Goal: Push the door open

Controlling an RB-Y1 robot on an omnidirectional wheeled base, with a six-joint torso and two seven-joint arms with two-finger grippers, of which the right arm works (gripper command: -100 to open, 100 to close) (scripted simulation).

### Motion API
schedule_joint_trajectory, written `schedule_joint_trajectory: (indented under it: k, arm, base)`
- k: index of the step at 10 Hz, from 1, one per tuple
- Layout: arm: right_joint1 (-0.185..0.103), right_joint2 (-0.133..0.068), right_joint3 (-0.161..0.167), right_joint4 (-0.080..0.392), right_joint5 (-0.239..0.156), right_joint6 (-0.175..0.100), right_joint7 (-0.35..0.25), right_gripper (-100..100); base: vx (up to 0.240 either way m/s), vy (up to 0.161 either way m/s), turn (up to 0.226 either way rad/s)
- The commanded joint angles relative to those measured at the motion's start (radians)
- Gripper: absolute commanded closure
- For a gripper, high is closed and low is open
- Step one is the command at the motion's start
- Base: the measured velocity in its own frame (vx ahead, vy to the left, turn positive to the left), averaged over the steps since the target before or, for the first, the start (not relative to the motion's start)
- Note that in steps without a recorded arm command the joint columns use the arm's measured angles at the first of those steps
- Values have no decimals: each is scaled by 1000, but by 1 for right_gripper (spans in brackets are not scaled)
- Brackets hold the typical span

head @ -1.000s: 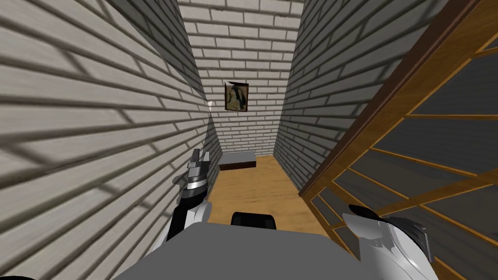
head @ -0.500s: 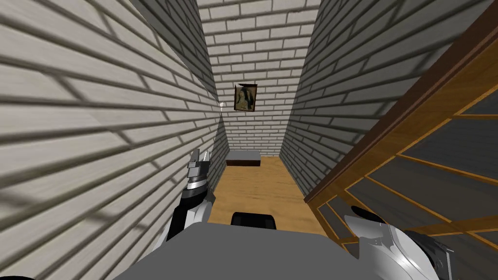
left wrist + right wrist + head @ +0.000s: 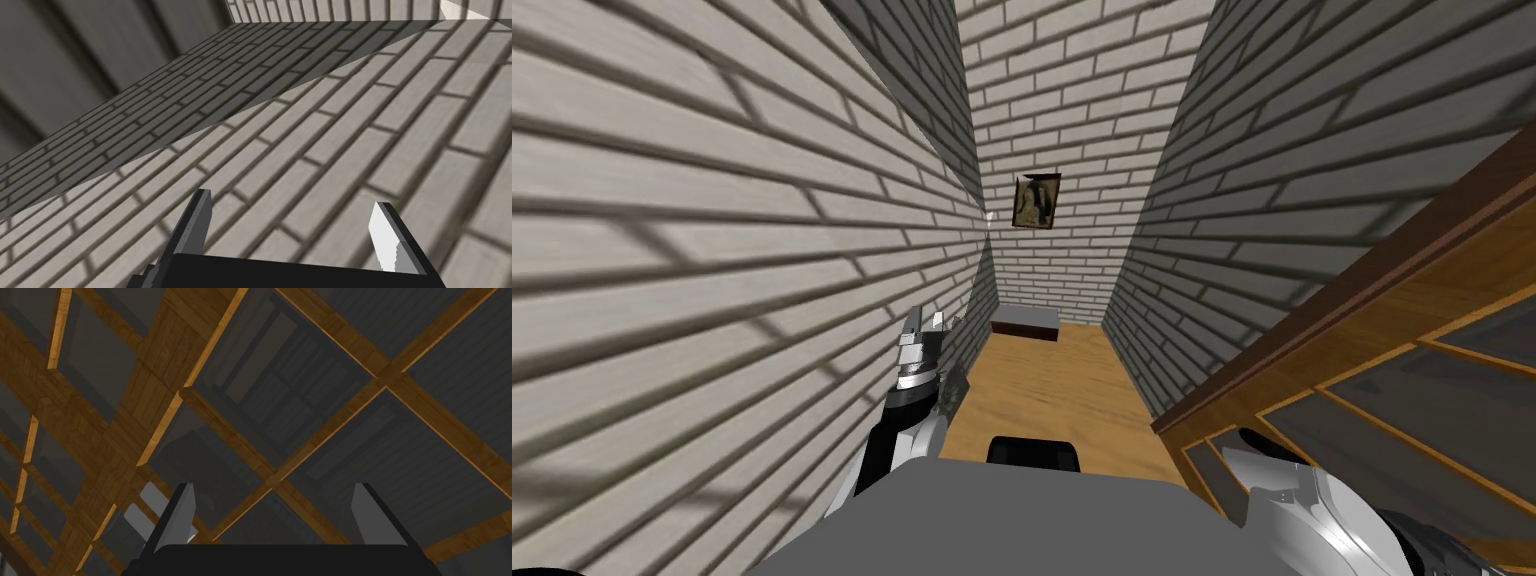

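Observation:
The door [image 3: 1392, 330] stands at my right, a brown wooden frame with a lattice of wooden bars over dark panes, swung away from the corridor. In the right wrist view my right gripper [image 3: 273, 488] is open and close to the door's [image 3: 165, 343] bars and panes, with nothing between its fingers. A short light grey bar [image 3: 142, 510] shows on the door beside one finger. My right forearm [image 3: 1302, 500] reaches toward the door's lower part. My left gripper [image 3: 924, 322] is raised beside the left brick wall, and in the left wrist view it [image 3: 291, 199] stands open and empty.
A narrow corridor runs ahead between a left brick wall [image 3: 712, 300] and a right brick wall [image 3: 1232, 200]. Its wooden floor [image 3: 1052, 390] leads to a low dark block [image 3: 1025, 320] at the far end. A framed picture [image 3: 1037, 201] hangs on the end wall.
My view has turned, so the corridor and the picture have shifted right. The door's edge has slid right and lower and takes up less of the view. My right arm has moved further right with it.

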State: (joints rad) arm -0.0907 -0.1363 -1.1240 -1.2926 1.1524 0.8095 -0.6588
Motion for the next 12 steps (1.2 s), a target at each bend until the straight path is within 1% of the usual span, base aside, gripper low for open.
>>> schedule_joint_trajectory:
  k: [1,2,3,4,5,6,7,8,9,10,11,12]
  arm:
    - [-7,-5,-6,29,24,8,-26,-100]
    - [-18,-4,-26,46,44,33,-36,-100]
    - [-23,-4,-36,55,54,45,-40,-100]
    - [-34,-4,-56,73,74,69,-50,-100]
    - [-34,-4,-56,73,74,69,-50,-100]
    - [-44,-3,-77,90,94,93,-60,-100]
    - [-49,-3,-87,99,104,105,-65,-100]
    - [-60,-2,-107,116,124,130,-74,-100]
    - [-65,-2,-117,125,134,142,-79,-100]
    - [-76,-1,-137,142,154,166,-89,-100]
    - [-81,-1,-147,151,164,178,-94,-100]
    - [-91,0,-168,168,184,203,-104,-100]
  base:
    - [-76,-36,19]
    - [-86,-28,210]
    - [-103,-50,261]
    - [-125,-84,339]
    - [-97,-63,128]
    - [-94,-35,194]
    - [-120,-33,294]
    - [-154,-56,321]
    - [-137,-65,254]
    - [-138,-55,270]
    - [-133,-37,238]
    - [-134,-35,301]
